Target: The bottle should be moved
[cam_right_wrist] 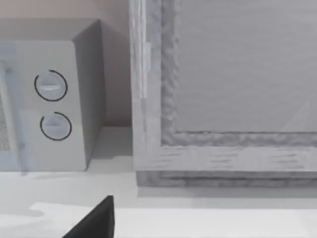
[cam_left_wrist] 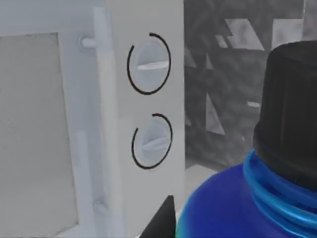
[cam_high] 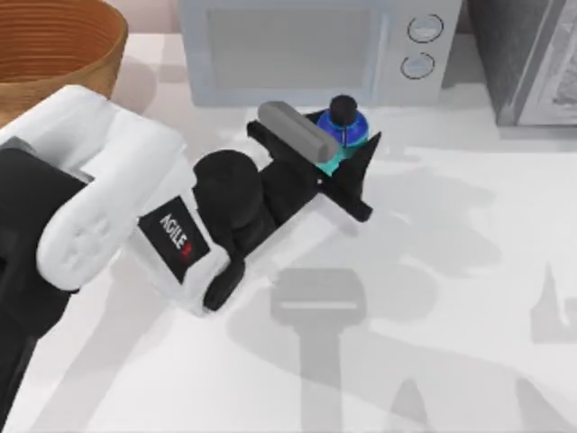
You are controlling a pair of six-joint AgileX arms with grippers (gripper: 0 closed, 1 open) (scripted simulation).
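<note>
Turquoise and blue: your one bottle (cam_high: 346, 131) stands upright on the white table (cam_high: 451, 271), just in front of the microwave (cam_high: 297, 45), toward the back and near the middle.
Bottle detail: you've got a round black cap (cam_high: 343, 110) on top, dark blue shoulder below it, turquoise body peeking out lower down.
Left gripper (cam_high: 341, 161): it reaches in from the left side of the table, and its two black fingers sit on either side of the bottle, closed onto the body. You're holding it.
Left wrist view: you see the bottle (cam_left_wrist: 233, 208) right up close, its cap (cam_left_wrist: 290, 129) large at one edge, a black fingertip (cam_left_wrist: 161, 220) beside the blue shoulder.
Left arm: white shell, black wrist, a grey camera block (cam_high: 293, 131) riding over the fingers.
Microwave: one, pale grey, with two round dials (cam_high: 424, 29) stacked on its front panel; both dials show again in the left wrist view (cam_left_wrist: 148, 63).
Basket: one woven brown basket (cam_high: 54, 45) at the back left corner, well apart from the bottle.
Grey cabinet: one textured block (cam_high: 527, 54) at the back right; the right wrist view faces it (cam_right_wrist: 223, 99), with the microwave (cam_right_wrist: 54, 99) beside it.
Right gripper: you get a dark fingertip (cam_right_wrist: 96, 220) in its own wrist view; I cannot tell whether it is open or closed.
</note>
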